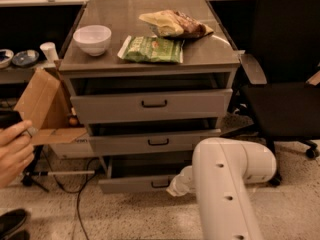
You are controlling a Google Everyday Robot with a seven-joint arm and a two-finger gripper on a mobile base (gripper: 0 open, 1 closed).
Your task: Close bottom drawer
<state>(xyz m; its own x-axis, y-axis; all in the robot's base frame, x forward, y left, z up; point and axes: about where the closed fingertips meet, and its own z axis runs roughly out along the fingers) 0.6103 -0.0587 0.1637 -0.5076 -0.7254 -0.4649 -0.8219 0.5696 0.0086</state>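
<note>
The bottom drawer (131,184) is the lowest of three grey drawers in the cabinet, and it stands pulled out a little. Its short front panel carries a small dark bar handle (160,184). My gripper (176,187) is at the right part of that front panel, just right of the handle and low near the floor. My white arm (225,184) comes in from the lower right and hides the drawer's right end. The middle drawer (155,142) and top drawer (150,104) also stand slightly out.
On the cabinet top (100,59) are a white bowl (92,38), a green bag (151,49) and a snack bag (172,24). A black office chair (282,84) stands right. A cardboard box (42,109), cables and a person's hand (12,149) are at the left.
</note>
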